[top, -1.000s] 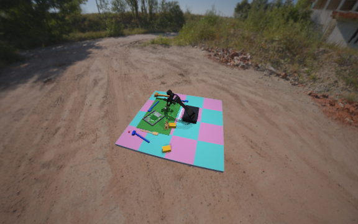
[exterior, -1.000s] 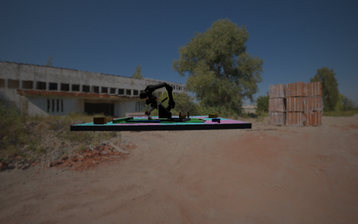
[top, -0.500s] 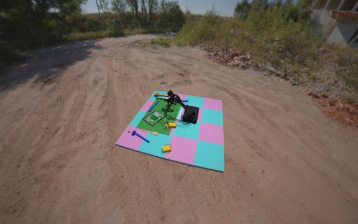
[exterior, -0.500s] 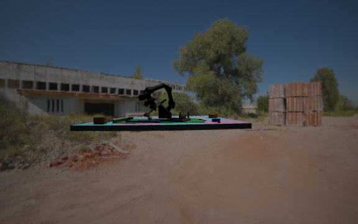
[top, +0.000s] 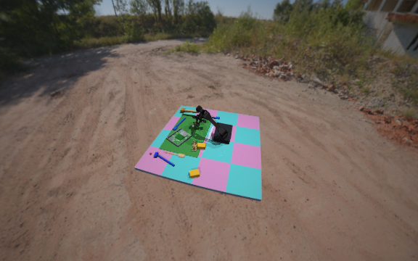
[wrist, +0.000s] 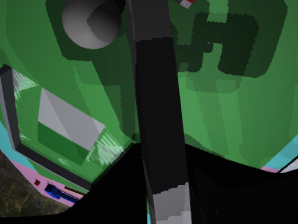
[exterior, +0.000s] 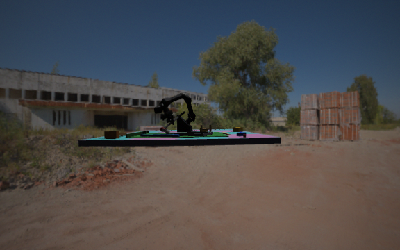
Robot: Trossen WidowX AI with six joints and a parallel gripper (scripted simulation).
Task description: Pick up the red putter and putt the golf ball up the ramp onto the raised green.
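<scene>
My gripper (wrist: 153,148) (top: 197,124) (exterior: 167,122) is shut on the dark shaft of the red putter (wrist: 154,90), which points down to the green turf (wrist: 220,116) (top: 187,143). The golf ball (wrist: 89,19), grey-white, lies on the turf just left of the shaft and close to the head. The raised green with its grey ramps (wrist: 63,129) (top: 178,137) lies past the ball, toward the lower left of the wrist view. The arm reaches from its black base (top: 223,133) over the turf.
On the pink and teal checkered mat (top: 245,177) (exterior: 255,136) lie a blue mallet (top: 164,159), a blue stick (top: 178,123), a wooden mallet (top: 187,110), a wooden stick (top: 175,154), two yellow blocks (top: 194,172) (top: 201,145) and a small wooden figure (top: 194,146).
</scene>
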